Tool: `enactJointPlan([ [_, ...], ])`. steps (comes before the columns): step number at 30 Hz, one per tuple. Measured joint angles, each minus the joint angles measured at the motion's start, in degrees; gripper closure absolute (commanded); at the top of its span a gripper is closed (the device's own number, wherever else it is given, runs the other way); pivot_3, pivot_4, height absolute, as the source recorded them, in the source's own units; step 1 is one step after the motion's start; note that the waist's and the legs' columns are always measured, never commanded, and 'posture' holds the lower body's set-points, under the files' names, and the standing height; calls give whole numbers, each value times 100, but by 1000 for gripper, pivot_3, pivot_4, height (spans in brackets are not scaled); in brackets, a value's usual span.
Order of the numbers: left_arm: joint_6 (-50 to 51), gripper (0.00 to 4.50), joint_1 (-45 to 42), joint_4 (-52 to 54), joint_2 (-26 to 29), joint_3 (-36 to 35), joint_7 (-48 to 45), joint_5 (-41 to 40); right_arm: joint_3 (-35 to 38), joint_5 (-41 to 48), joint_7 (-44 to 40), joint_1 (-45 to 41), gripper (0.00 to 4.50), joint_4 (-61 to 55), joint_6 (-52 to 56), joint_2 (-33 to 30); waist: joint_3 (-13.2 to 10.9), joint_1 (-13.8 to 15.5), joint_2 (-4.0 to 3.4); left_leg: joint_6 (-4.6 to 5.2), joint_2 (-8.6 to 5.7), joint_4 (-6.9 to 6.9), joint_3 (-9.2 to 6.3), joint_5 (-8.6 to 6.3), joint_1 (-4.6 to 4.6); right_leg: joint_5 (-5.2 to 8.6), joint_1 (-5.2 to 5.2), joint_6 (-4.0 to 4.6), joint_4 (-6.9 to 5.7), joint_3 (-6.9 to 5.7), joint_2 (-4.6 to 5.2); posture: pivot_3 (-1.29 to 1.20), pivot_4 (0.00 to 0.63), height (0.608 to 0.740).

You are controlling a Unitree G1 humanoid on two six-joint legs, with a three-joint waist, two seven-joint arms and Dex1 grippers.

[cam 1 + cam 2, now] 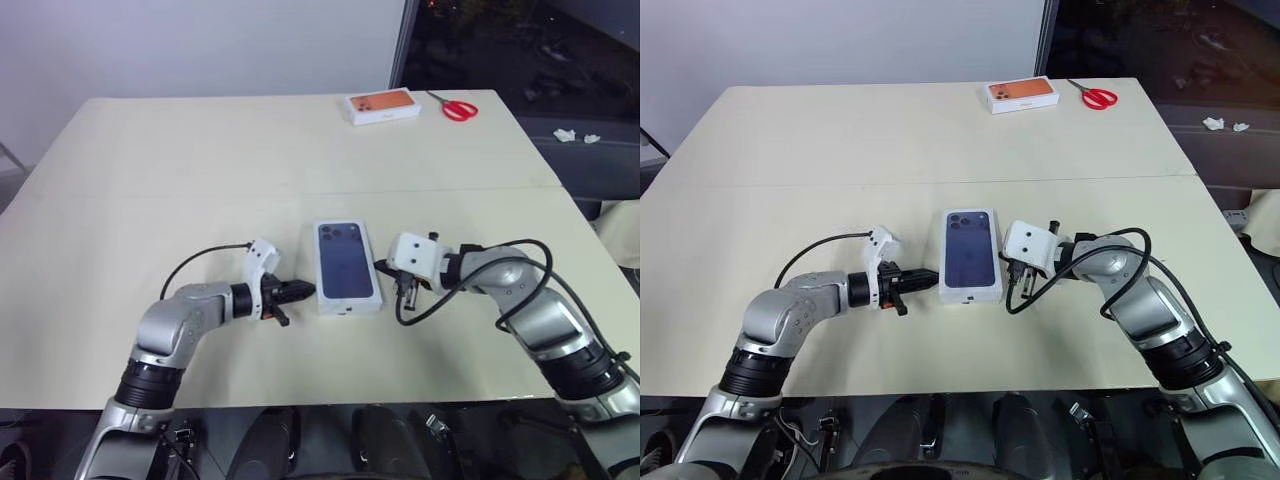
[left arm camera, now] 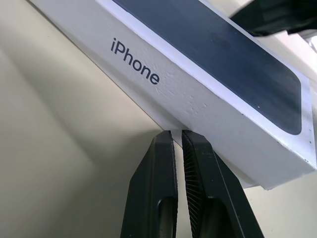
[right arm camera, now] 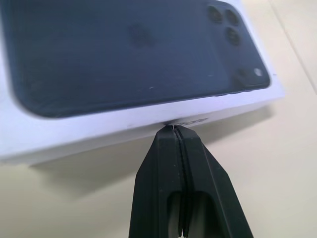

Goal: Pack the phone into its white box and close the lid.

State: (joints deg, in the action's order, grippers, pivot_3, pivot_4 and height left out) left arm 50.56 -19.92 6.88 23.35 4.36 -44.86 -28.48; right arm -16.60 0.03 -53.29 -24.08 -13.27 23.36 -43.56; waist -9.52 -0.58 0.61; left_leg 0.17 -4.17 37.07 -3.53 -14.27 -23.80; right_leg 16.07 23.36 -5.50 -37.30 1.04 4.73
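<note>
The lid (image 1: 347,262), white with a dark blue phone picture on top, sits closed over the white box in the middle of the table. The phone is hidden. My left gripper (image 1: 305,292) is shut, and its tips lie close to the box's left side wall (image 2: 198,99), which bears the word iPhone. My right gripper (image 1: 383,268) is shut too. Its tips (image 3: 172,129) meet the upper edge of the box's right side. Neither gripper holds anything.
An orange-topped white box (image 1: 382,106) and red-handled scissors (image 1: 457,108) lie at the far right of the cream table (image 1: 180,200). The table's front edge runs just below my arms.
</note>
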Motion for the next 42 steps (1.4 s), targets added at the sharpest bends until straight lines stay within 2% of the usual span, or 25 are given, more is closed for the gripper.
enactJointPlan([
  [6, 24, 4108, -2, 60, 269, -198, -26, -153, -24, -94, -239, 105, 4479, -22, -253, -168, 0, -1, 0, 0, 0, 0, 0, 0, 0, 0, -1, 0, 0, 0, 0, 0, 150, 740],
  [10, 27, 4108, -62, 91, 374, -382, -65, -265, 338, 218, -285, -135, 4479, 216, -44, -72, 0, 2, 0, -1, 0, 1, 0, 0, 0, 0, -1, 0, 0, -1, 1, 0, 150, 740],
  [13, 27, 4108, -319, 87, 87, -481, -1, -466, 806, 871, -272, -540, 4479, 230, 563, 336, -1, 3, 2, -1, 0, 1, -3, 1, 0, 0, -2, 0, 0, -2, 0, 0, 150, 740],
  [16, 8, 4108, -699, -3, -677, -615, 344, -717, 1211, 1587, -167, -775, 4479, 208, 1246, 808, 0, 73, 4, -3, -1, 9, -4, 2, 0, 0, -11, 0, 5, -6, 2, 0, 150, 740],
  [18, 14, 4108, -806, -9, -914, -552, 433, -784, 1275, 1876, -179, -716, 4479, 187, 1509, 877, 0, 106, 5, -8, -3, 8, -1, 5, 0, 0, -10, 0, 6, -4, 3, 0, 150, 740],
  [20, 9, 4108, -795, -61, -882, -465, 437, -756, 1224, 2005, -325, -382, 4479, 40, 1635, 724, 0, 130, 4, -11, -3, 5, -2, 6, 0, 0, -8, 0, 6, -4, 2, 0, 150, 740],
  [24, -113, 4108, -580, -212, -528, -55, 282, -457, 790, 1948, -588, 287, 4479, -204, 1618, 285, 1, 101, 4, 1, -2, 6, 1, 0, 4, 0, -8, 0, 1, 2, 0, 0, 150, 740],
  [26, -368, 4108, -363, -341, -422, 227, 131, -266, 610, 1845, -557, 385, 4479, -228, 1555, 255, 2, 74, 1, 1, -1, -1, 4, -1, 19, 0, -18, 0, -1, 6, 0, 0, 150, 740],
  [32, -737, 4108, -253, -417, -336, 351, -94, -136, 398, 1540, -429, 404, 4479, -226, 1179, 240, 7, 99, 2, 7, 2, -1, 1, -5, 42, 1, -49, 1, 11, 1, 0, 0, 150, 740],
  [39, -963, 4108, -506, -778, -524, 319, 52, -12, 457, 1412, 117, -416, 4479, 477, 1143, 834, 6, 120, 3, 6, 1, 0, 1, -5, 38, 0, -44, 1, 9, -1, 0, 0, 150, 740],
  [42, -1420, 4108, -1023, -1476, -861, 146, 535, 311, 465, 1118, 578, -1030, 4479, 1237, 933, 1183, 3, 131, 7, 0, -5, 5, 1, -1, 33, -1, -38, -1, 4, -3, 0, 0, 150, 740],
])
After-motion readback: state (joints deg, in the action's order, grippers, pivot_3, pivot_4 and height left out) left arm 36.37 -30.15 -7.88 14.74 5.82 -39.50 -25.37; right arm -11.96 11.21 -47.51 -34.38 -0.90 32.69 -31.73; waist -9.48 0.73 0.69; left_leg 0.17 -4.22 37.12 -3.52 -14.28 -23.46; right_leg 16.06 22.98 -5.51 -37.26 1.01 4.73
